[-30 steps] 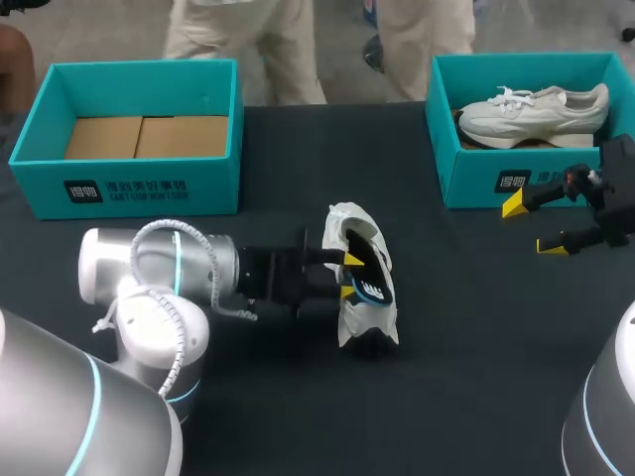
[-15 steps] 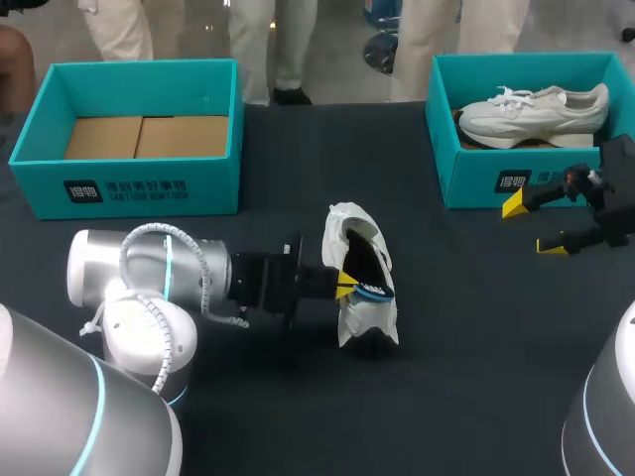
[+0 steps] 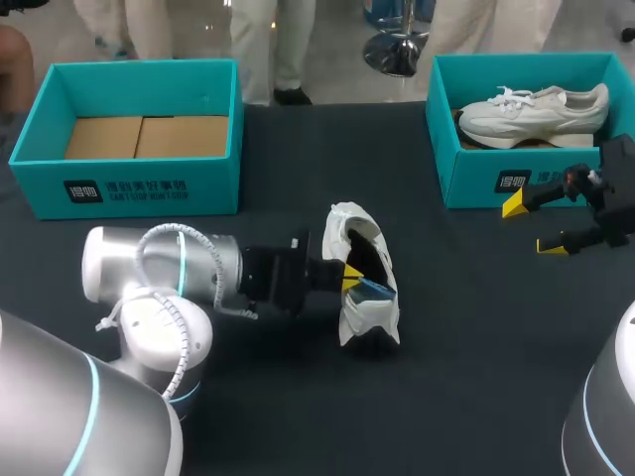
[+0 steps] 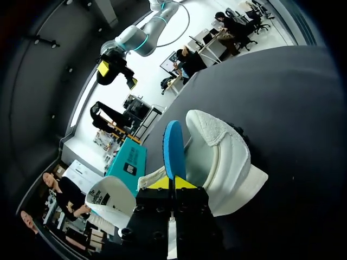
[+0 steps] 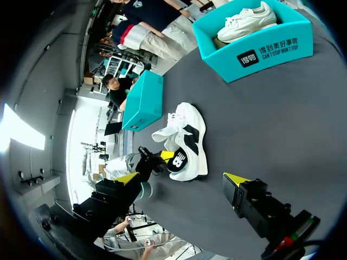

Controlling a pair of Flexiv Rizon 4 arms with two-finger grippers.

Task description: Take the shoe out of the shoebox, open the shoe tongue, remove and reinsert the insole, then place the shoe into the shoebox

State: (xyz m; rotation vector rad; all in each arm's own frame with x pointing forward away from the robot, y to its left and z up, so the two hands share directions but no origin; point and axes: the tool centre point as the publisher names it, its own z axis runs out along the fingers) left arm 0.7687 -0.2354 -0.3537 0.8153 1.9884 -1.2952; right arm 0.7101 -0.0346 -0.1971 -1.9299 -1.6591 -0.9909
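Note:
A white shoe (image 3: 365, 307) stands upright in the middle of the dark table, its opening facing up. My left gripper (image 3: 349, 280) sits at that opening, shut on the blue insole (image 3: 373, 289). In the left wrist view the insole (image 4: 174, 147) stands edge-on between the yellow tips of my left gripper (image 4: 172, 183), partly out of the shoe (image 4: 227, 157). My right gripper (image 3: 533, 226) hangs open in front of the right shoebox (image 3: 476, 183), holding nothing. The right wrist view shows the shoe (image 5: 190, 142) ahead of my right gripper (image 5: 181, 179).
A second white shoe (image 3: 531, 111) rests in the right teal shoebox. The left teal shoebox (image 3: 139, 188) at the back left holds only cardboard (image 3: 144, 136). My left arm (image 3: 169, 278) lies low across the table's left front.
My left gripper has shut on the blue insole at the shoe's opening. The left arm drew back a little, then pushed in. The right arm has not moved.

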